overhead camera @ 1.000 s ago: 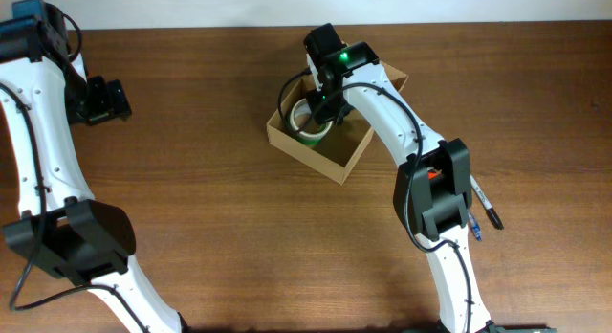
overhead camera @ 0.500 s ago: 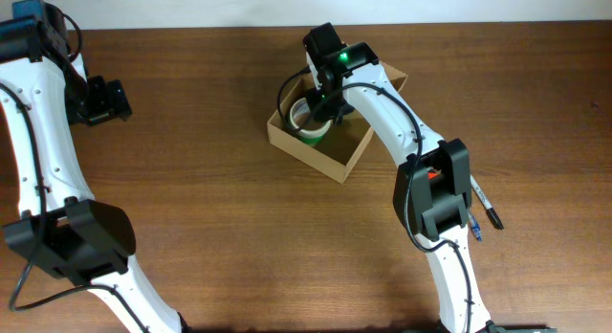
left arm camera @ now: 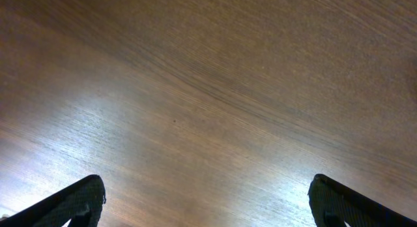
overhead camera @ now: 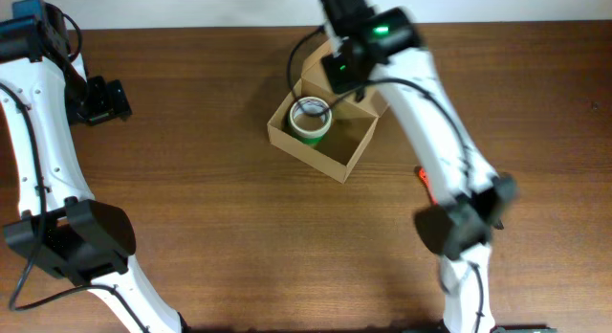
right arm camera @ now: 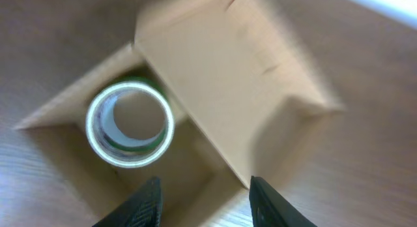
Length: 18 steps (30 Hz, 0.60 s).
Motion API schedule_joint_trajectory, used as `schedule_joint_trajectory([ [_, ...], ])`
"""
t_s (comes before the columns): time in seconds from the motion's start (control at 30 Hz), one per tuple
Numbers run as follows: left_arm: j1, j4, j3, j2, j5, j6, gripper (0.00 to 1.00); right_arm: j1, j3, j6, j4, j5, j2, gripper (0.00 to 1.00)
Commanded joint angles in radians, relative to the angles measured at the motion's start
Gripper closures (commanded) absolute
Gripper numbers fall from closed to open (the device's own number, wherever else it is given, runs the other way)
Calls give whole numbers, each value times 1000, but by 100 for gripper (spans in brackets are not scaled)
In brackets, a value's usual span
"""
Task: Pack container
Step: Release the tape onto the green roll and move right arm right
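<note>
The container, a tan cardboard box (overhead camera: 306,154), sits at the middle back of the table with its flap lid (overhead camera: 310,70) standing open. A green tape roll (overhead camera: 311,120) lies flat in the box's left corner. My right gripper (overhead camera: 345,67) hovers above the flap, open and empty, clear of the roll. In the right wrist view the roll (right arm camera: 130,124) lies on the box floor (right arm camera: 189,168), the flap (right arm camera: 215,83) rises beside it, and the open fingers (right arm camera: 208,202) are above the box. My left gripper (overhead camera: 103,99) is far left, open and empty over bare wood (left arm camera: 208,204).
The table's back edge meets a white wall (overhead camera: 191,6) just behind the box. The right arm (overhead camera: 449,151) stretches over the table's right side. The left arm (overhead camera: 38,161) runs along the left edge.
My right gripper has let go of the tape roll, risen out of the box and moved back and to the right. The roll stays in the box. The left arm has not moved.
</note>
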Motion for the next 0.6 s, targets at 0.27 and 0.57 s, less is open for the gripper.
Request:
schedule_joint_trajectory([
  [0.27, 1, 0, -4, 5, 10, 5, 0, -263, -580, -18, 147, 124, -811, 48],
  [0.57, 1, 0, -4, 5, 10, 5, 0, -400, -1120, -304, 263, -40, -856, 39],
])
